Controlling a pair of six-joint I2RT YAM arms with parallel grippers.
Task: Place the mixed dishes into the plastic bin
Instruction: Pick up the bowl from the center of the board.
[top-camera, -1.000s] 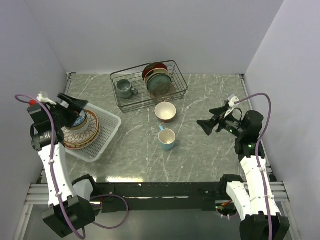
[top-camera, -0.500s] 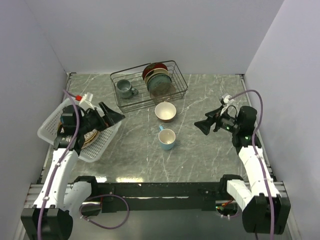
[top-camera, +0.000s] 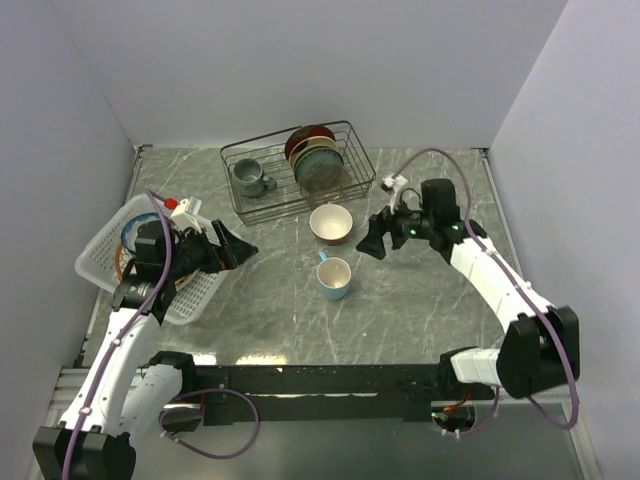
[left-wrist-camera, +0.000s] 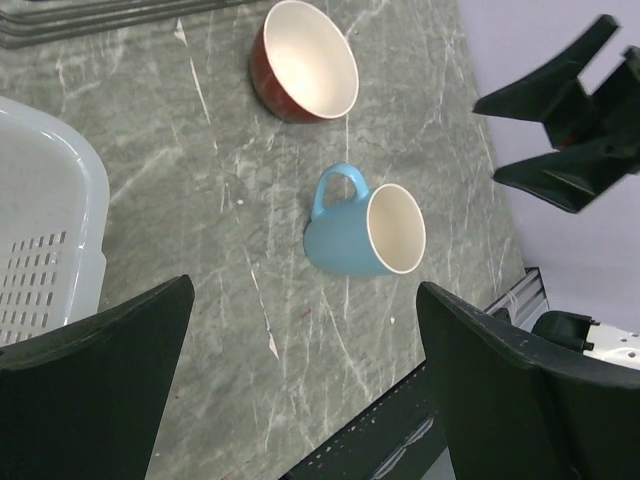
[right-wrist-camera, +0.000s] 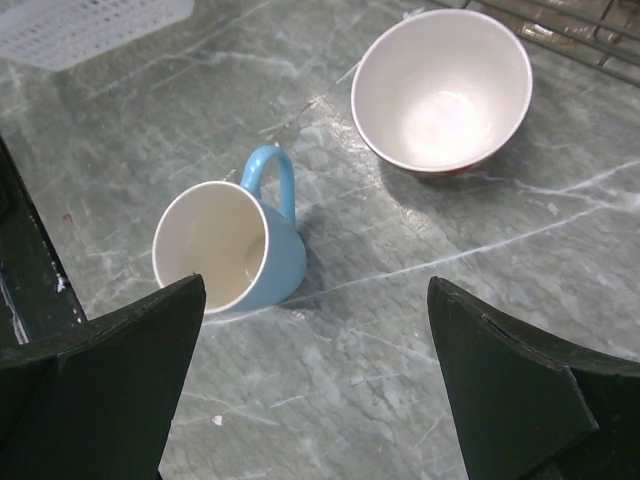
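Hovering above grey marbled surface (top-camera: 420, 300) | left tool (top-camera: 238, 247): fingers spread wide, empty, beside white lattice-sided plastic bin (top-camera: 190, 295) | right tool (top-camera: 372, 238): fingers spread wide, empty, near cream-lined red bowl (top-camera: 330, 223) | light blue ceramic mug (top-camera: 333, 277): on surface between both tools, outside bin, just in front of bowl

I'm watching the whole grey marbled bench (top-camera: 420, 300) from overhead behind the arms; both wrist cameras are angling down closer from opposite sides, sharing the light blue ceramic mug (left-wrist-camera: 355, 235) and red-sided cream bowl (right-wrist-camera: 440, 90).
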